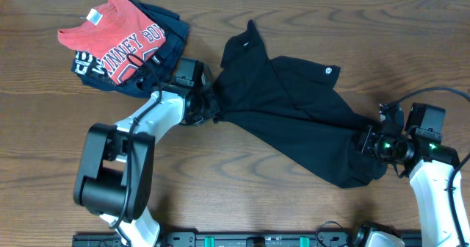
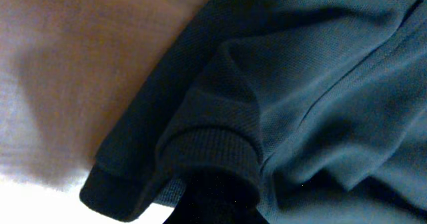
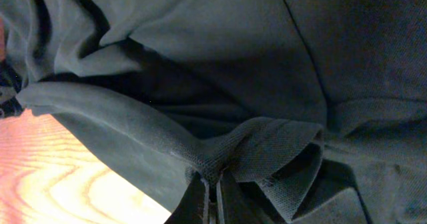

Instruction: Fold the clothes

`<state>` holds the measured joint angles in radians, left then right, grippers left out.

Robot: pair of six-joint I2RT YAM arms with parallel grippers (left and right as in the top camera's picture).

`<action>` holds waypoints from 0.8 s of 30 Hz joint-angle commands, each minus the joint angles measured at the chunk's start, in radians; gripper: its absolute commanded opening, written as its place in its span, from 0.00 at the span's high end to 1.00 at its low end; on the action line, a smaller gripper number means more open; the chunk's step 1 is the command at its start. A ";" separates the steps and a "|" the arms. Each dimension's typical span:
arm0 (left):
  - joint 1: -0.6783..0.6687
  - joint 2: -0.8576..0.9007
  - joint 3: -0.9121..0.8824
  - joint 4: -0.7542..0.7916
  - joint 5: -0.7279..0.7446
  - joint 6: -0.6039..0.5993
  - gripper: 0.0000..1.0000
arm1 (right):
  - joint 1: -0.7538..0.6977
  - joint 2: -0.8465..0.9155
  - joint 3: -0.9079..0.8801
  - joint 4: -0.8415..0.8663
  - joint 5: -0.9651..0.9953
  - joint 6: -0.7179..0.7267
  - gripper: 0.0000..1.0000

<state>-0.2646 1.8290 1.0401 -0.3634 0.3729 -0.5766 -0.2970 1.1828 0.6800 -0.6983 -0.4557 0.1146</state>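
Cloth must be flat before folding, so I think that is why both ends are held.

From above, the black T-shirt (image 1: 294, 122) lies crumpled across the middle of the table (image 1: 294, 210), with its white logo (image 1: 328, 71) up. The left gripper (image 1: 213, 109) pinches its left edge. The right gripper (image 1: 367, 142) pinches its right end.

In the left wrist view, a ribbed sleeve cuff (image 2: 207, 151) runs into the clenched gripper.

In the right wrist view, the fingers (image 3: 193, 204) squeeze a bunched fold (image 3: 267, 151).

Left arm (image 1: 150, 118): white shells, black cylindrical joints, black cable (image 1: 139, 63). Right arm (image 1: 435, 179): white link, black wrist block, green lights (image 1: 387, 145). Right gripper (image 3: 213, 192): slim dark fingers.
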 commanded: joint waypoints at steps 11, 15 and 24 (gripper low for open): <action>0.016 -0.542 0.161 -0.313 -0.378 0.177 0.94 | -0.097 -0.085 0.207 -0.023 0.051 0.145 0.99; 0.007 -0.739 0.203 -0.309 -0.377 0.197 0.94 | -0.137 -0.109 0.328 -0.080 0.021 0.162 0.99; -0.077 -0.966 0.302 -0.275 -0.347 0.270 0.94 | -0.202 -0.132 0.688 -0.311 0.021 0.162 0.99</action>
<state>-0.3275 0.8951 1.2915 -0.6601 0.0677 -0.3592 -0.4671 1.0611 1.2606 -0.9768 -0.4770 0.2600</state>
